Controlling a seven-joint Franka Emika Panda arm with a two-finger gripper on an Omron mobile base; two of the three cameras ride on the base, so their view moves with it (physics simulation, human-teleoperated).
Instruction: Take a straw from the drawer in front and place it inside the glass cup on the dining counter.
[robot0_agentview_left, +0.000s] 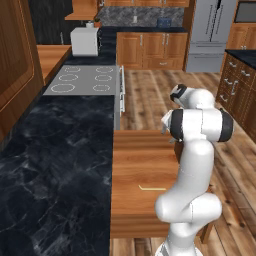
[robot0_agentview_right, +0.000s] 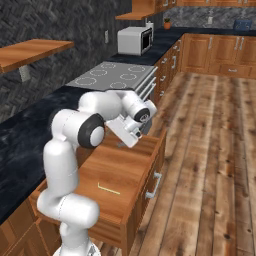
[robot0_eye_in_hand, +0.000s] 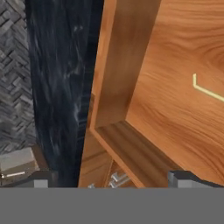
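The drawer (robot0_agentview_left: 142, 160) (robot0_agentview_right: 127, 162) stands pulled out from under the black worktop, its flat wooden bottom showing. The straw (robot0_agentview_left: 151, 188) (robot0_agentview_right: 108, 189) (robot0_eye_in_hand: 208, 91), a thin pale yellow stick with a bent end, lies flat on the drawer bottom toward the near end. My gripper (robot0_agentview_right: 123, 143) (robot0_eye_in_hand: 111, 179) hangs above the drawer's far end, pointing down and apart from the straw. Its fingertips (robot0_eye_in_hand: 183, 178) stand wide apart, open, with nothing between them. The glass cup and the dining counter are out of view.
A black marble worktop (robot0_agentview_left: 55, 165) runs along the left, with a cooktop (robot0_agentview_left: 82, 80) and a microwave (robot0_agentview_right: 134, 40) farther on. The drawer's silver handle (robot0_agentview_right: 154, 186) faces the wood floor (robot0_agentview_right: 210, 150). A fridge (robot0_agentview_left: 210, 30) and cabinets stand at the back.
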